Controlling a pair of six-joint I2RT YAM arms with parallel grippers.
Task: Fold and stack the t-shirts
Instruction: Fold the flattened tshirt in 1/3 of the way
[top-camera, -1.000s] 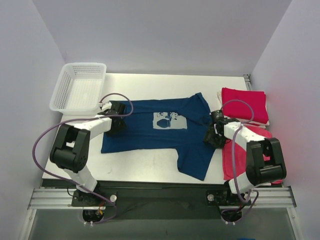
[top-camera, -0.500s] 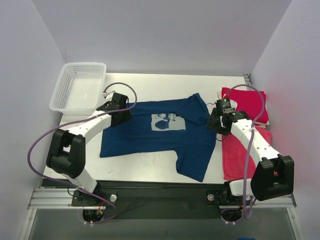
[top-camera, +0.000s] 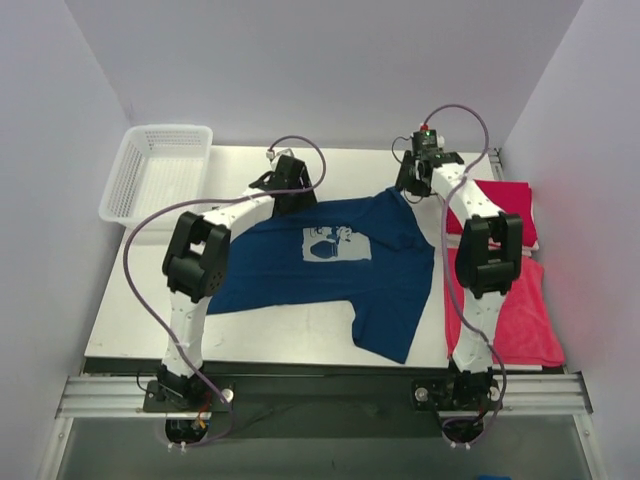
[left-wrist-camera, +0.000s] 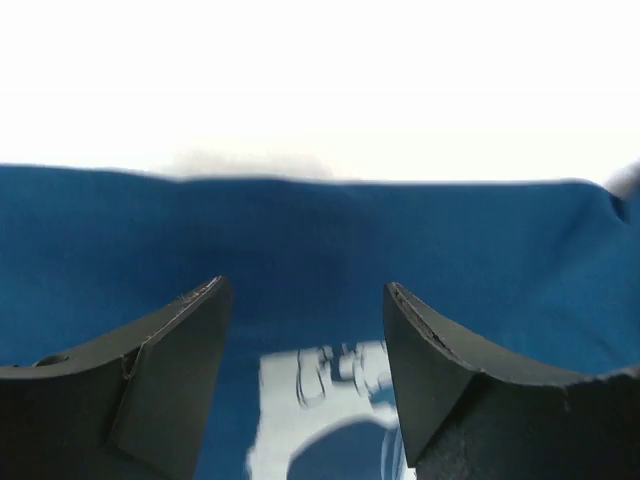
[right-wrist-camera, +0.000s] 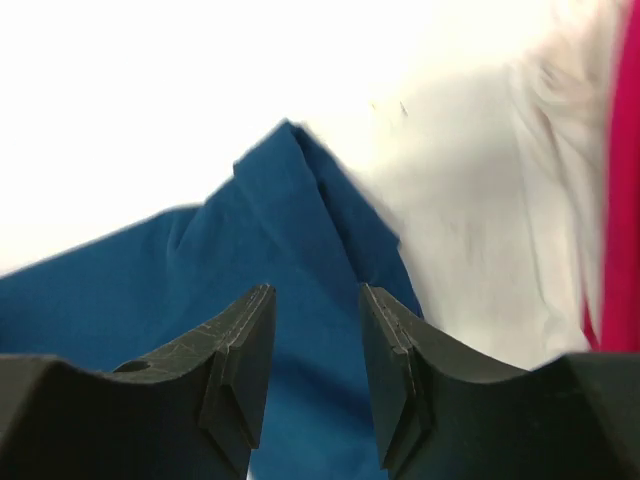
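You're working in a robotics lab test cell, not a home or a shop. Plain pale walls (top-camera: 300, 70) box in a white desk (top-camera: 280, 335) on three sides. The left arm (top-camera: 195, 265) and right arm (top-camera: 485, 250) are bolted to an aluminium rail (top-camera: 100, 397) at the near edge, with purple cables (top-camera: 127, 280) looping free. The laundry here reads as props: a navy t-shirt (top-camera: 300, 280), red t-shirts (top-camera: 510, 320) and a white mesh basket (top-camera: 158, 185).
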